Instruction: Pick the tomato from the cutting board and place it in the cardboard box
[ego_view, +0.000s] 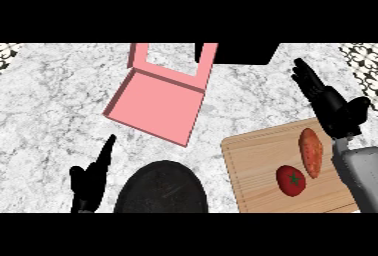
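Right hand (328, 102) is seen spread, fingers straight, at upper right, holding nothing. Lower right, the tomato (291, 180) sits on the cutting board (255, 170), beside a sweet potato (311, 151). Round, smooth, probably soft: its sides should be cupped. The pink box (155, 105) waits upper left; the left hand (92, 177) rests with index finger pointing up, lower left.

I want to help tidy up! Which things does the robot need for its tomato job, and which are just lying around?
For the job:
tomato
cutting board
pink box
right hand, open above the board

Just lying about:
orange sweet potato on the board
dark plate
left hand, resting with index finger pointing up at the lower left
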